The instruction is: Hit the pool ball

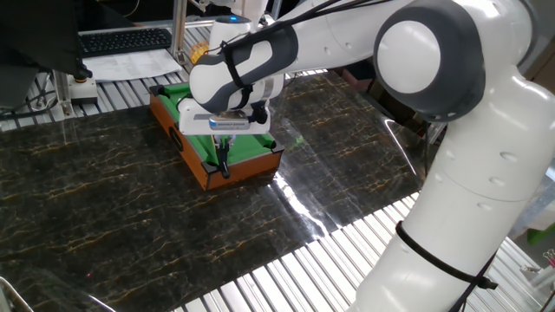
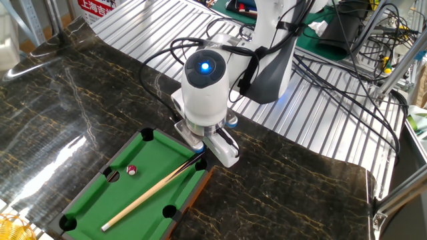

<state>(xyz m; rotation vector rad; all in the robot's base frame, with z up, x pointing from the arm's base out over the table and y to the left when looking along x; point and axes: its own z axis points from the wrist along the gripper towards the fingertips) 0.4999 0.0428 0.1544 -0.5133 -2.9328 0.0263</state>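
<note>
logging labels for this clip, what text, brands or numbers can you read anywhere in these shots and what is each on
No text can be read for certain.
Red sign at the top edge of the other fixed view: white characters, cut off and too blurred to read.
Papers beside the keyboard: print too small to read.
Pool ball: a pale spot, no legible number.
Robot arm and pool table: no readable lettering.

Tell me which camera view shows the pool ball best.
The other fixed view, with the blue light on the arm: the red pool ball lies unobstructed on the green felt. In the view with the keyboard, the arm hides it.
</note>
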